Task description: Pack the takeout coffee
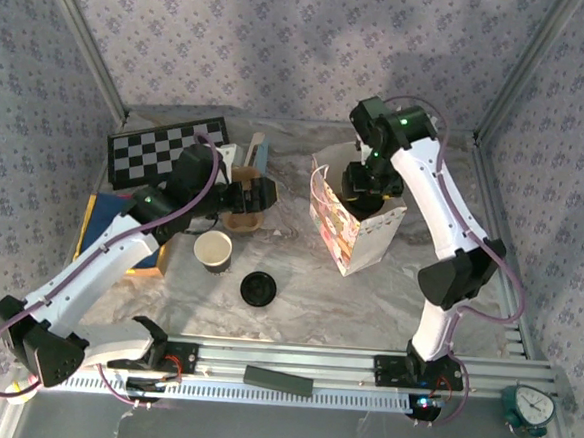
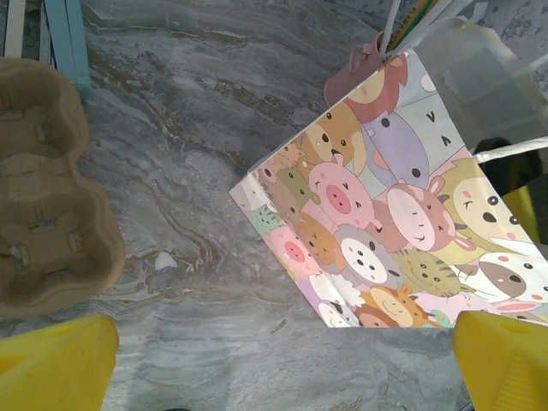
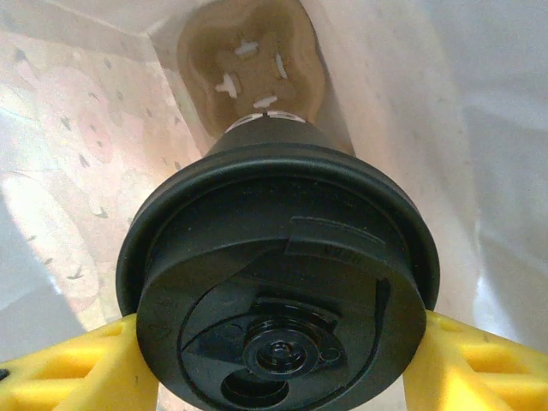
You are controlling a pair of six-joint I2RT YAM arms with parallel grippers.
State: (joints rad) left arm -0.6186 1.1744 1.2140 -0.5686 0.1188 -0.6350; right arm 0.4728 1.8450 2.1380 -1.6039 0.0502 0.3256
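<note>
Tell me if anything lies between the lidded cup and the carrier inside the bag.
Nothing visible does. The takeout coffee, held in the right jaws, hangs inside the bag over the cardboard carrier at its bottom. The carrier cell seen past the cup is empty.

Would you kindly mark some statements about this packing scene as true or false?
1. The right end effector holds the takeout coffee inside the cartoon bag. True.
2. The left end effector grips the pulp cup tray. False: it is open and holds nothing.
3. The lidless cup lies tipped over. False: it stands upright.
4. A loose black lid lies on the table, apart from the lidless cup. True.
</note>
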